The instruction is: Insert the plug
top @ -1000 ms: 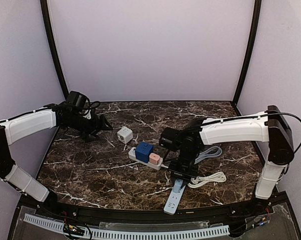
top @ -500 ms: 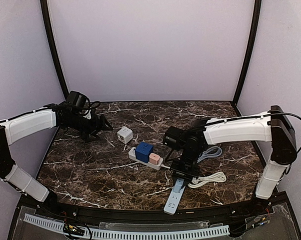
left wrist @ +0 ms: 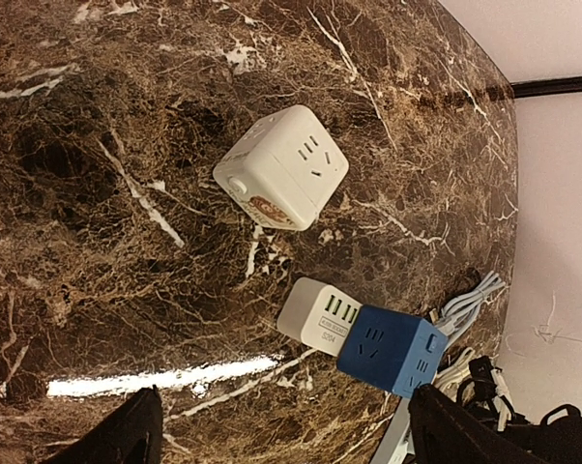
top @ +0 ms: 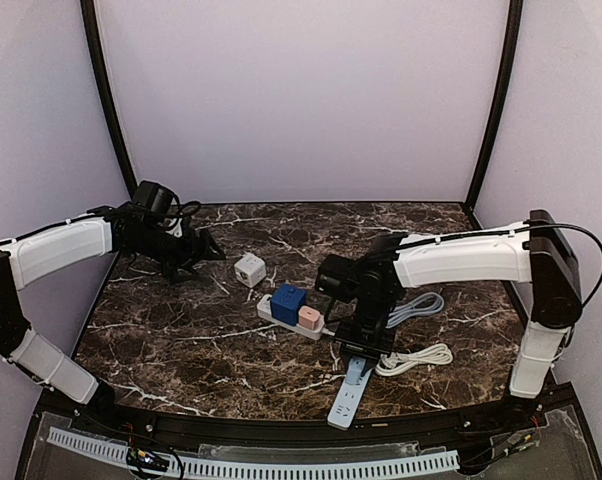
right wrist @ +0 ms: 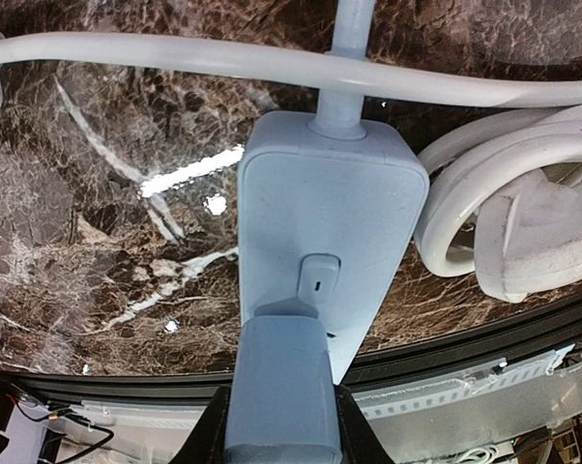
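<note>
Tight at the right gripper (right wrist: 278,389), roomy at the left gripper (left wrist: 284,389).
Just ahead of the right fingers (right wrist: 212,440), the pale-blue power strip (right wrist: 330,222); to their right a coiled white cable (right wrist: 465,193), to their left bare marble tabletop (right wrist: 98,242). Ahead of the left fingers (left wrist: 127,435), bare marble up to a white cube socket (left wrist: 281,169); blue cube adapter (left wrist: 392,348) close ahead of one finger.

Left arm (top: 56,250): extended along the left side toward the far corner, forearm near level; left gripper (top: 203,248) spread wide, holding nothing. Right arm (top: 461,262): extended inward across the centre, wrist bent straight down; right gripper (top: 363,343) pointed downward, fingers (right wrist: 212,430) clamped on either side of a pale blue plug (right wrist: 276,387).
</note>
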Available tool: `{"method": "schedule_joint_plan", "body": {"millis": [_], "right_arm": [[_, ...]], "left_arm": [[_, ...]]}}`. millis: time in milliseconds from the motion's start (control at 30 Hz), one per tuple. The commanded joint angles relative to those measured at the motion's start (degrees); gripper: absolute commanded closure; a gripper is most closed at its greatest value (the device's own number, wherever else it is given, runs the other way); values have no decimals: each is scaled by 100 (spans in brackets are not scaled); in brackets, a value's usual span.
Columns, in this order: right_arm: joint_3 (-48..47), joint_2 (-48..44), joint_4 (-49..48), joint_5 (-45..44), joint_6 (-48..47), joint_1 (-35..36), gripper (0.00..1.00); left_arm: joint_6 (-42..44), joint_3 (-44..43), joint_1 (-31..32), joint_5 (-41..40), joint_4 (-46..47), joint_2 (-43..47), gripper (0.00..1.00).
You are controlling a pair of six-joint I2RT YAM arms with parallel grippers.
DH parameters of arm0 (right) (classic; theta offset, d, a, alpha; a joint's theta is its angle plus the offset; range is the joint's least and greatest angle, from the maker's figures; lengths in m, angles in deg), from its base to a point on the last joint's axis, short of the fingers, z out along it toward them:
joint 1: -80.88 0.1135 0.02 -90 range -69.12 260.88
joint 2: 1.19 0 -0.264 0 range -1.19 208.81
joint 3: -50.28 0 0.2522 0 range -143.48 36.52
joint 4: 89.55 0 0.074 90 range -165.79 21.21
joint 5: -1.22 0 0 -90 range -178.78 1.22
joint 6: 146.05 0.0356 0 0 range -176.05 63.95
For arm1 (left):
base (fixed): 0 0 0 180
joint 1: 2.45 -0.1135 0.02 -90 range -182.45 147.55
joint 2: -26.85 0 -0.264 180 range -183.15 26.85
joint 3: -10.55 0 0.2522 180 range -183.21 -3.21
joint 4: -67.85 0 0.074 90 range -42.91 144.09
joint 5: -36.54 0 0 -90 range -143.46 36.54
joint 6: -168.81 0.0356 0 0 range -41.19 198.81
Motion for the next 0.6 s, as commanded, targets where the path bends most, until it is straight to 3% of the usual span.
{"method": "schedule_joint_plan", "body": {"millis": [0,300,567], "right_arm": [[546,409,92,-1305,-230,-138,100],[-124,210,472,-2106,-881,-1176,100],[-499,526,158,-2373,-1508,-1824,100]], "left_arm": [[99,-201,-28,-34,-220,-61,11],[84,-535,-28,-14,-220,-254,11],[71,-643,-28,-78,-265,-254,11]]}}
